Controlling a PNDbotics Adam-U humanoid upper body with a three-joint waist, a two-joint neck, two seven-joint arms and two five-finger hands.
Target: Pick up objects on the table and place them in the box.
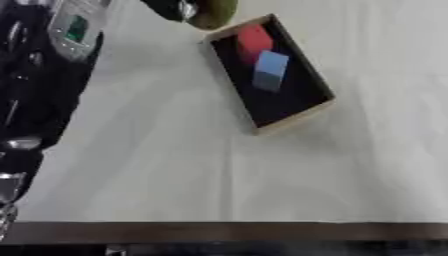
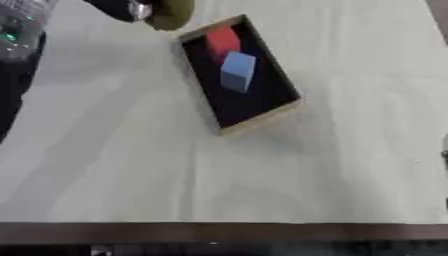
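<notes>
Box long axis diagonal, upper-left to lower-right.

We see the desk under a pale cloth, dark wood edge along the near side. 1 box sits directly on it, askew, toward the far middle, black inside with light wooden walls.

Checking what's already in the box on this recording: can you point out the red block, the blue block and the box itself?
red block [image 1: 255, 39], left eye view, on its top face.
blue block [image 1: 270, 70], left eye view, on its upper face.
box [image 1: 296, 118], left eye view, on the tan near wall.
</notes>
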